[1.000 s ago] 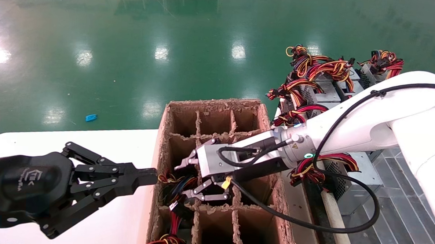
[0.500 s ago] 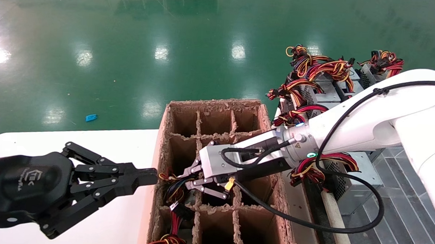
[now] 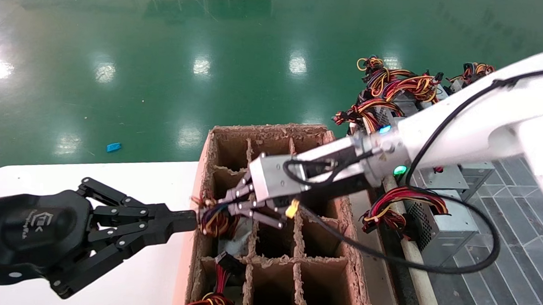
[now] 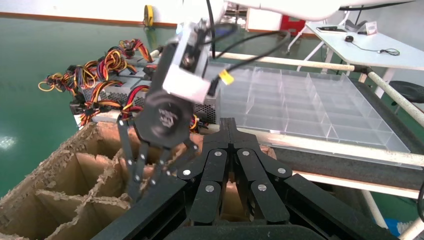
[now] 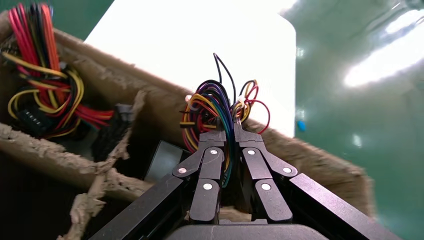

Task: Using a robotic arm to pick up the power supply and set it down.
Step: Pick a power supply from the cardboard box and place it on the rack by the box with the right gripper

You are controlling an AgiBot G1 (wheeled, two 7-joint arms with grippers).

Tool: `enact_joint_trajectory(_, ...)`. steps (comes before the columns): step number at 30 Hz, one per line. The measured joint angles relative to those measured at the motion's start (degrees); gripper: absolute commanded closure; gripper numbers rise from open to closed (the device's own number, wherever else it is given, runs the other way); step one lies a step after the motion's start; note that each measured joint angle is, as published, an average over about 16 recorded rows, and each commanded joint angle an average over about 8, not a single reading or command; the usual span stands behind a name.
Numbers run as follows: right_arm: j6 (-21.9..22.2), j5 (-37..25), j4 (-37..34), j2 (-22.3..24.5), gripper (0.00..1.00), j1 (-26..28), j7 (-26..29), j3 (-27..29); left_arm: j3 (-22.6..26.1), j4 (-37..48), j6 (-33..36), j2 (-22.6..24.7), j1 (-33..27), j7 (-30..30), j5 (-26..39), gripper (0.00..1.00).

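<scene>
The right gripper (image 3: 225,207) had its black fingers (image 5: 215,145) pinched nearly together around the wire bundle (image 3: 214,219) of the power supply (image 3: 240,245), gripping the loose wires and not the metal body. The bundle bulged out just beyond the fingertips, a tangle of orange, yellow, red, black and blue-purple strands looping above the fingers in the right wrist view. A sliver of the grey body showed below the wires inside the left cell of the middle row of the cardboard box (image 3: 340,247), so the unit hung or sat partly within that cell; I could not tell whether it was clear of the bottom.

The box was brown, rough cardboard with ragged, fibrous edges, split by thin dividers into a grid of open cells. Another red and yellow bundle (image 3: 210,301) lay in the near left cell.

The robotic arm (image 3: 460,124) reached in from the right, its white tube sloping down leftward to a silver-grey boxy wrist with a small yellow tag, a black cable looping beneath it. Its linked fingers pointed left and down over the box.

The left gripper (image 3: 184,219) was held high over the white table (image 3: 128,178), fingers closed tip to tip on nothing, their tips just beside the box's left wall and near the bundle.

More grey units with red-yellow wires (image 3: 393,89) were stacked at the far right.
</scene>
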Motion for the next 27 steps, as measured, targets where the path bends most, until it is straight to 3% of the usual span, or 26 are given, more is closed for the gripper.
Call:
enact_joint_trajectory(10,0.1,0.0,9.2,2.8,1.0,5.6,4.0,0.1,0.0,0.0,0.0,0.0,0.0,0.0,0.0,1.0)
enact_joint_trajectory(27,-0.5,-3.6,31.7,11.2,1.0,20.4,13.5,-0.4,0.0,0.0,0.0,0.0,0.0,0.0,0.0,1.0)
